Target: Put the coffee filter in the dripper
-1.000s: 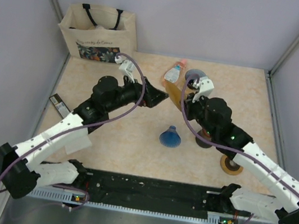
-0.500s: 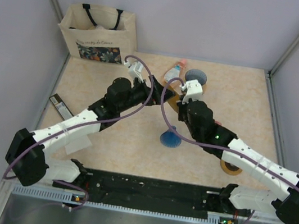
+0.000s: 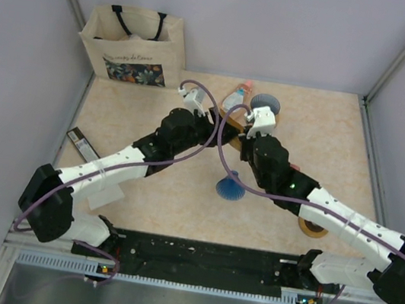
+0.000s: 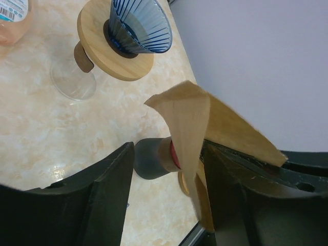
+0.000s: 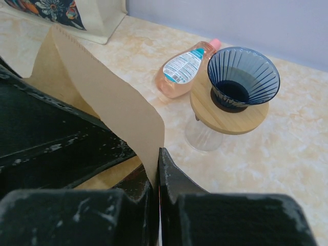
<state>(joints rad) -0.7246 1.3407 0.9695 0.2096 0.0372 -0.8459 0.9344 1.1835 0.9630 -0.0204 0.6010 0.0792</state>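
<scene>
On the tabletop [image 5: 292, 154] the blue dripper [image 5: 243, 72] stands upper right in the right wrist view, beyond the right pincer [image 5: 156, 161], which is clamped tight on the brown coffee filter [image 5: 102, 97], its long edge slanting up-left. The left pincer [image 4: 169, 169] straddles that filter, jaws apart, gripping nothing.

The table [image 3: 357, 146] has a beige marbled top. A cloth bag [image 3: 133, 45] stands at its far left corner. Far centre, a bottle [image 3: 236, 98] of pink liquid lies on its side; just right of it stands the dripper [image 3: 267, 101] – blue cone, wooden ring, glass stand. A second blue cone [image 3: 231, 187] sits wide end down at the centre. A tape roll [image 3: 313, 226] lies near right, a flat dark packet [image 3: 81, 142] at the left edge – and the left wrist view shows a dark cylinder [image 4: 151, 159] standing upright.
</scene>
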